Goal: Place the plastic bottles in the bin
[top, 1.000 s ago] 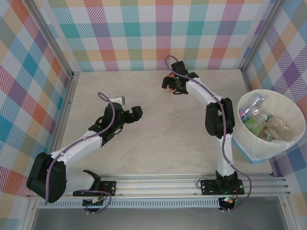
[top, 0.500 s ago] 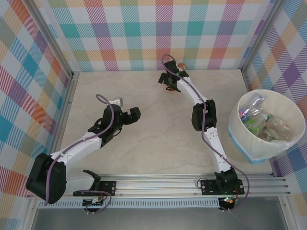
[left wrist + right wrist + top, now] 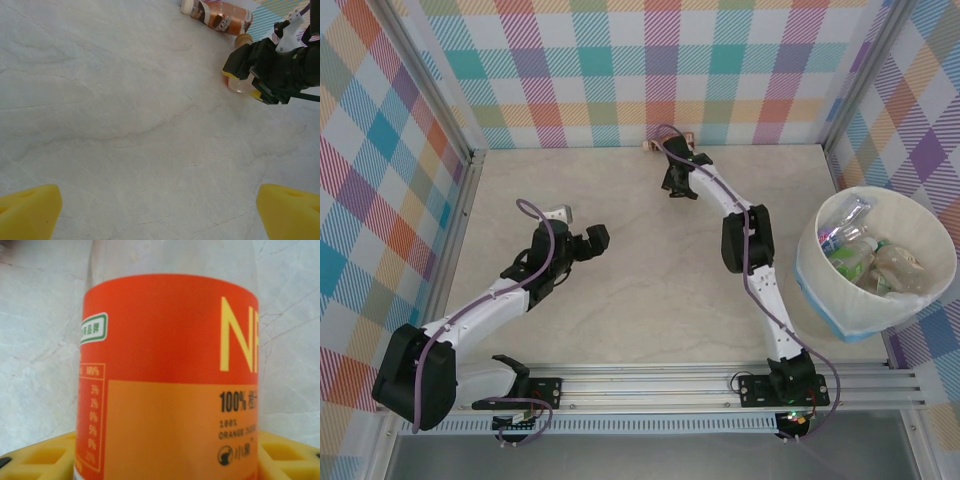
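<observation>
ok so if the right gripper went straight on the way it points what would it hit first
The clear plastic bottle with the orange label, sitting right between its yellow fingers; beyond it, probably the marbled tabletop.

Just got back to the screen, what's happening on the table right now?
The right claw is out at the far edge of the table, closed on the orange-label bottle. A brown bottle lies by the back wall just beyond it. The left claw hangs open over the table's left side, holding nothing. The bin on the right already holds several bottles.
</observation>
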`<state>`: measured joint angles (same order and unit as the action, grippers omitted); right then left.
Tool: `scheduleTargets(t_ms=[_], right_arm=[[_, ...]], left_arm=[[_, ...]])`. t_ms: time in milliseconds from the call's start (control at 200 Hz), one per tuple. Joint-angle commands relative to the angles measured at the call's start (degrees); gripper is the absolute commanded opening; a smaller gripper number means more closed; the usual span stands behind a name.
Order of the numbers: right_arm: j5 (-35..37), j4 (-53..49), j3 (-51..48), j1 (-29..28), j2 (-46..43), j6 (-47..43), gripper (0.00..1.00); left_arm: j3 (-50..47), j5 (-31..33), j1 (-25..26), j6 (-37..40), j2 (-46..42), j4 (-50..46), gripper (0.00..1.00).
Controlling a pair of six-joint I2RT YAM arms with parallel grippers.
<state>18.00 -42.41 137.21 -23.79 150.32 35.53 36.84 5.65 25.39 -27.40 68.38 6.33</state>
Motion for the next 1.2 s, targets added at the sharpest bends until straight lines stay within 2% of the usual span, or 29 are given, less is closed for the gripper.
scheduleTargets(t_ms=[0, 260, 380, 465, 545, 655, 770, 855, 930, 1195], right_arm=[[-0.23, 6.69, -7.64, -0.66, -11.27, -5.47, 0.55], [-6.91, 19.07, -38.39, -1.25, -42.32, -13.84, 0.52], [-5.92, 17.10, -47.42, -1.22, -58.59, -18.47, 0.51], [-0.60, 10.35, -49.27, -0.47, -68.33, -21.74, 0.52], [2.27, 3.00, -50.86, 3.36, -76.38, -21.75, 0.52], [-1.19, -5.24, -54.36, 14.98, -86.76, -20.02, 0.53], [-5.22, -12.50, -55.91, 28.24, -91.49, -21.23, 0.55], [-5.14, -16.11, -55.86, 33.35, -91.61, -22.00, 0.57], [-2.36, -17.47, -56.30, 34.97, -91.43, -20.79, 0.58], [10.84, -20.48, -60.80, 34.96, -95.39, -14.61, 0.68]], left_arm=[[-0.98, 0.41, -0.78, 0.62, -1.70, 1.59, 1.00], [-1.07, -1.16, -0.86, 0.40, -1.79, 1.76, 1.00], [-1.11, -1.51, -0.87, -0.26, -1.45, 1.92, 1.00], [-1.17, -1.74, -0.95, -0.87, -1.05, 2.41, 1.00], [-1.19, -1.89, -1.01, -1.77, -0.50, 2.97, 1.00], [-1.07, -2.01, -1.09, -2.94, -0.07, 3.60, 1.00], [-0.94, -2.03, -1.17, -3.45, 0.33, 4.08, 1.00], [-0.63, -1.96, -1.14, -3.62, 0.41, 4.22, 1.00], [-0.54, -1.64, -1.22, -4.00, 0.51, 4.44, 1.00], [0.02, -1.29, -1.22, -4.75, 1.12, 4.59, 1.00]])
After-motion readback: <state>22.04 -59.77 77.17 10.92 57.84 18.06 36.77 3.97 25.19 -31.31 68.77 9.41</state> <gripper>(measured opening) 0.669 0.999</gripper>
